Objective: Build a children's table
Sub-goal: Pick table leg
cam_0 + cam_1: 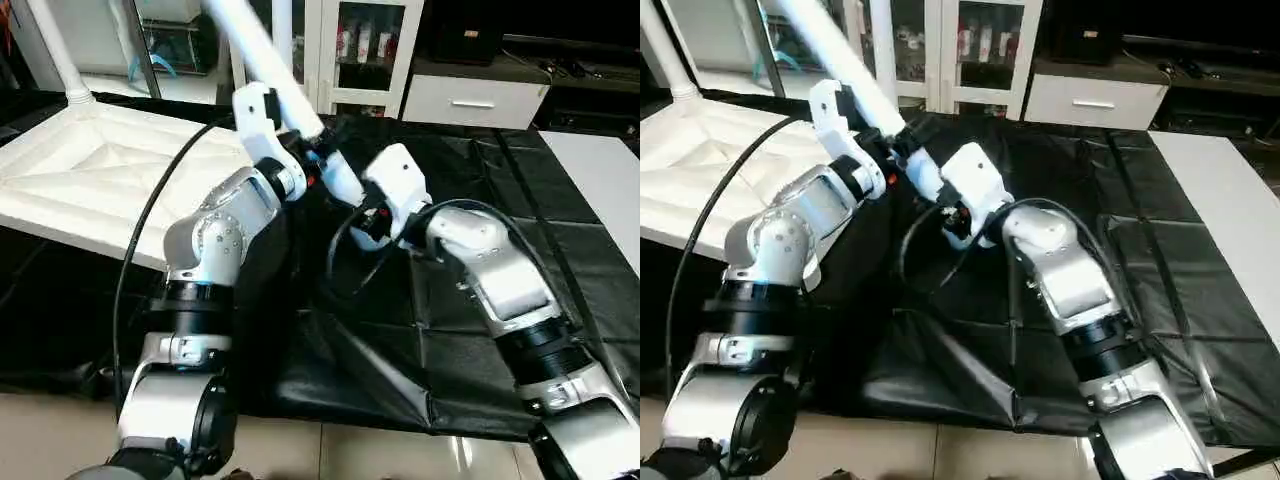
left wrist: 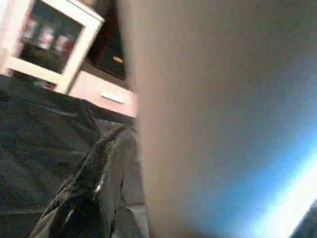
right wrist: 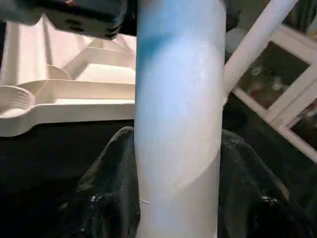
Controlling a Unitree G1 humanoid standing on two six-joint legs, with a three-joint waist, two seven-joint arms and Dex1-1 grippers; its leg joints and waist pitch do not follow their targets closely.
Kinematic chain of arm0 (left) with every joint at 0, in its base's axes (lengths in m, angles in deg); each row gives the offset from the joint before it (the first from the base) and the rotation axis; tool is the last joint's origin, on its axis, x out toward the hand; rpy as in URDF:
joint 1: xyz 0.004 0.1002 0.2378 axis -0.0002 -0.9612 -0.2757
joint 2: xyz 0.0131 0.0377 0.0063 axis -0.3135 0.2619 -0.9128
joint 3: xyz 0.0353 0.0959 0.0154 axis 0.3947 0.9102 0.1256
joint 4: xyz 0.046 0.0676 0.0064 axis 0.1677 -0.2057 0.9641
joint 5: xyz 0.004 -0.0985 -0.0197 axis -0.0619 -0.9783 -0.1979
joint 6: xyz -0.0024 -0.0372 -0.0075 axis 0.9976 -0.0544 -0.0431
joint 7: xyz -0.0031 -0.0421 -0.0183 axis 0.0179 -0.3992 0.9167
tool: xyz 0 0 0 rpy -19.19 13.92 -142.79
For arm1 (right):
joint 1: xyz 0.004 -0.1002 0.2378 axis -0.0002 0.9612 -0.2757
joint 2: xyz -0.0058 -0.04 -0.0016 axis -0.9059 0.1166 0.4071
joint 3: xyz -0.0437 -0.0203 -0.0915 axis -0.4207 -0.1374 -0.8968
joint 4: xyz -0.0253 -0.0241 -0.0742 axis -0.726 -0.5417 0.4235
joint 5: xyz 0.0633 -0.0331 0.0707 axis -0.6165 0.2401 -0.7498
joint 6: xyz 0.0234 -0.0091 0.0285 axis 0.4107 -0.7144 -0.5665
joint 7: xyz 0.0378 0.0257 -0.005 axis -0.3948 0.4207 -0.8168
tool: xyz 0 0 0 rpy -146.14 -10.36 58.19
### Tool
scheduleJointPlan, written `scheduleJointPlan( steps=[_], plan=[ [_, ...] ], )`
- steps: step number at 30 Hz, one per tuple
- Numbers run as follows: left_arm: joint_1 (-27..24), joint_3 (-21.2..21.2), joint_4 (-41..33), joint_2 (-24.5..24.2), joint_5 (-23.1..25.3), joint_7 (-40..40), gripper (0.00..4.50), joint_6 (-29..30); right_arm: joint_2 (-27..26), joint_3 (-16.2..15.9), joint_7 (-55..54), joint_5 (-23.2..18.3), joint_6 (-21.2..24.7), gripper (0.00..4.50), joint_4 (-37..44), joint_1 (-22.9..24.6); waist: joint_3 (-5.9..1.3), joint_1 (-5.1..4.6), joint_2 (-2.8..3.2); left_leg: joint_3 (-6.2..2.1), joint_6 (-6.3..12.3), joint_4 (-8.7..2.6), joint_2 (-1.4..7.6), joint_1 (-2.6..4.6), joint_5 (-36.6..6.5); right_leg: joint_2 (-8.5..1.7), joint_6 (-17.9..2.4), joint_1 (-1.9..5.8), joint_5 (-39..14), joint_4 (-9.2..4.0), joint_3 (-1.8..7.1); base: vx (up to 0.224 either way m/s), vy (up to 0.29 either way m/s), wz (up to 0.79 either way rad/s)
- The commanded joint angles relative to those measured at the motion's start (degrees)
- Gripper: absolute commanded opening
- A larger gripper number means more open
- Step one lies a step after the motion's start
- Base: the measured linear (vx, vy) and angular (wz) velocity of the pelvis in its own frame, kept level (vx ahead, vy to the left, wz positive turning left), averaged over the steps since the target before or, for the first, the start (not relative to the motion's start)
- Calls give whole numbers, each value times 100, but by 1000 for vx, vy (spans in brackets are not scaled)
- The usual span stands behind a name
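Observation:
The children's table top (image 1: 110, 170) lies upside down on the left, X-ribbed underside up. One white leg (image 1: 55, 50) stands in its far left corner and another leg (image 1: 283, 30) rises upright behind my arms. A third leg (image 1: 262, 50) slants from the upper left down to the middle, and both grippers are at its lower part. My left gripper (image 1: 310, 150) is at the tube, which lies close against its camera (image 2: 223, 124). Just below it, my right gripper (image 1: 352, 197) is shut on the same leg (image 3: 178, 124), a black finger (image 3: 106, 198) on each side.
A black cloth (image 1: 480, 330) covers the work table and is bunched in folds near the front edge. A white glass-door cabinet (image 1: 365, 50) and a drawer unit (image 1: 470, 100) stand behind. A white surface (image 1: 600, 180) adjoins the table at the right.

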Motion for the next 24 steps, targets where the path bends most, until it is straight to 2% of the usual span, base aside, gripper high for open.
scheduleJointPlan(
  steps=[1, 2, 12, 13, 14, 16, 19, 24],
  plan=[
    [105, -307, 194, -40, 159, 371, 317, -240, -28, 64, -309, 203, -215, 184, -3, -99, -392, -11, -12, -62, 201, -388, 217, 53, -627, -420, -1268, 357, -689, -367, 280, 0, 0, 0],
    [128, -345, 239, -28, 179, 439, 317, -288, -63, 90, -480, 290, -251, 184, -50, -112, -393, -11, -29, -62, 196, -391, 220, 60, -653, -426, -1249, 356, -746, -365, 282, 0, 0, 0],
    [111, -363, 340, -5, 193, 600, 317, -433, -255, 206, -997, 563, -517, 184, -212, -213, -390, -25, -14, -58, 216, -393, 222, 64, -652, -420, -1271, 347, -624, -353, 287, 0, 0, 0],
    [116, -367, 353, 2, 194, 600, 291, -450, -272, 213, -1021, 589, -540, 184, -223, -218, -385, -25, -14, -58, 210, -396, 222, 64, -703, -423, -1254, 350, -688, -363, 288, 0, 0, 0],
    [118, -384, 362, 9, 183, 601, 284, -464, -286, 212, -1012, 594, -540, 184, -231, -224, -385, -21, 14, -63, 194, -400, 226, 68, -727, -426, -1247, 348, -709, -361, 288, 0, 0, 0],
    [122, -404, 370, 9, 138, 571, 280, -481, -301, 219, -1024, 600, -571, 184, -251, -235, -389, -23, 11, -64, 184, -398, 228, 66, -720, -425, -1258, 350, -638, -358, 290, 0, 0, 0],
    [120, -400, 361, -10, 107, 551, 241, -480, -320, 244, -1033, 606, -592, 184, -265, -234, -392, -27, 22, -65, 188, -397, 226, 64, -692, -421, -1287, 354, -523, -345, 289, 0, 0, 0],
    [120, -382, 348, -18, 73, 532, 225, -506, -335, 280, -1047, 635, -640, 184, -290, -222, -388, -28, 21, -62, 196, -399, 228, 67, -719, -422, -1332, 355, -488, -345, 290, 0, 0, 0]
  ],
)
